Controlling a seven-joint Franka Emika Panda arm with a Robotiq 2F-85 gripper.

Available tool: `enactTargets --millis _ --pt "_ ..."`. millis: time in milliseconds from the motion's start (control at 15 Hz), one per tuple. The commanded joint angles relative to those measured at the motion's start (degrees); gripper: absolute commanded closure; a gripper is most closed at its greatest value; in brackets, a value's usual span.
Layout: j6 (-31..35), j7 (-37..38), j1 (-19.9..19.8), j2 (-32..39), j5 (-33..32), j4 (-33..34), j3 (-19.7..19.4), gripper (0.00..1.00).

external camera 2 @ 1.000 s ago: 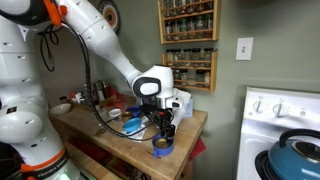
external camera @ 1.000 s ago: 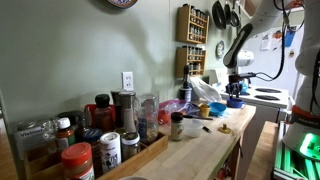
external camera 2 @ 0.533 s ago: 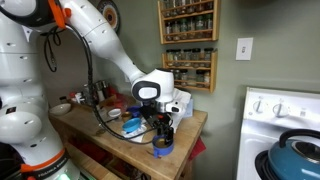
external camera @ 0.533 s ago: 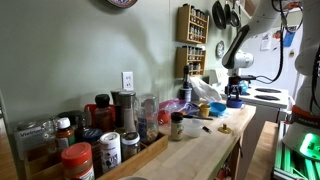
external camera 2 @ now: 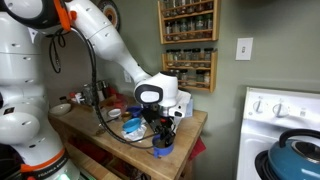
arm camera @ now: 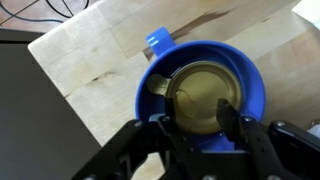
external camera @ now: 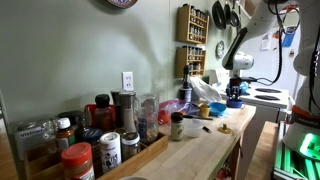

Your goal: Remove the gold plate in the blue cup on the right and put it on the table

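In the wrist view the small deep-blue cup (arm camera: pixel 205 95) sits on the light wooden table (arm camera: pixel 90 70), with the gold plate (arm camera: pixel 205 98) lying inside it. My gripper (arm camera: pixel 197 122) is open, directly above the cup, its two dark fingertips down inside the rim on either side of the plate's near part. In an exterior view the gripper (external camera 2: pixel 161 135) reaches down into the blue cup (external camera 2: pixel 162 150) at the table's near end (external camera 2: pixel 185 135). In an exterior view the same cup (external camera: pixel 234 102) is at the far end of the table.
A spice rack (external camera 2: pixel 189 45) hangs on the wall. The white stove (external camera 2: pixel 280 115) with a larger blue kettle (external camera 2: pixel 297 158) stands beside the table. Jars and bottles (external camera: pixel 100 140) crowd one end of the table; a small jar (external camera: pixel 176 126) and clutter (external camera 2: pixel 125 120) lie mid-table.
My gripper has lowered slightly toward the cup, its fingers now inside the rim. The cup and plate have not moved.
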Motion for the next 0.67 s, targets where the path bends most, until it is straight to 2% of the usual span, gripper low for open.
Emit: enactTargets --millis 0,200,267,333,400,600 --pt "-0.3 0.4 -1.1 2.9 0.4 2.3 0.7 0.48" --pt "0.3 1.9 -0.9 4.1 -0.7 3.0 0.5 0.49" --pt "0.8 3.2 -0.6 4.4 -1.7 3.2 0.1 0.53" --pt "0.9 3.7 -0.5 4.7 -2.0 3.3 0.2 0.53" --pt "1.1 4.3 -0.4 4.9 -2.2 3.4 0.2 0.58" --pt "0.9 6.1 0.0 6.1 -3.4 3.9 0.1 0.53"
